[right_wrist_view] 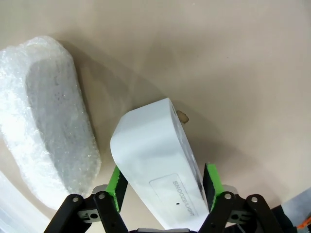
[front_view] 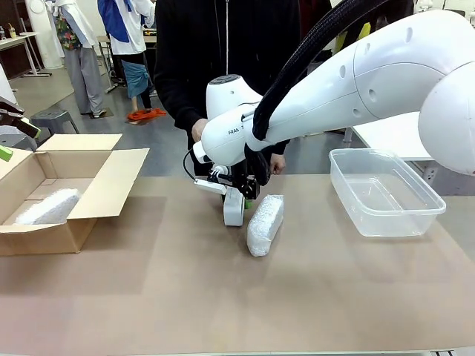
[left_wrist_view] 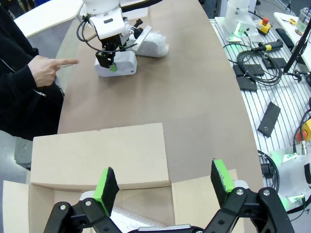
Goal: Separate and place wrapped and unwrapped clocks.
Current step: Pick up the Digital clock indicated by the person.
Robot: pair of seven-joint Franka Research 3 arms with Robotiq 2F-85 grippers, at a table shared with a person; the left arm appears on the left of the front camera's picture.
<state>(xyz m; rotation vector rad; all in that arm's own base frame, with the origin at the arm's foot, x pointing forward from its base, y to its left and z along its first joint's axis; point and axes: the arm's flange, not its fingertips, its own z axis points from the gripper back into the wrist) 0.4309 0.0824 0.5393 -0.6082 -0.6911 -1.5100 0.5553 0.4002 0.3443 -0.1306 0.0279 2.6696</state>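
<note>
The unwrapped clock [front_view: 234, 208], a smooth white block, stands on the brown table in front of the person. My right gripper [front_view: 237, 190] comes down on it from above. In the right wrist view its green pads [right_wrist_view: 116, 187] are at both sides of the clock [right_wrist_view: 155, 155], but the right gripper [right_wrist_view: 164, 182] is still closing on it. A wrapped clock [front_view: 265, 224] in bubbly wrap lies just right of it, also seen as the wrapped clock [right_wrist_view: 48, 141]. Another wrapped clock [front_view: 48, 208] lies inside the cardboard box. My left gripper [left_wrist_view: 163, 187] hangs open and empty over that box.
The open cardboard box [front_view: 70, 236] sits at the table's left. A clear plastic tub [front_view: 386, 222] stands at the right. The person's hand [left_wrist_view: 48, 68] points a finger towards the clocks. Cables and gear lie beyond the table edge [left_wrist_view: 262, 63].
</note>
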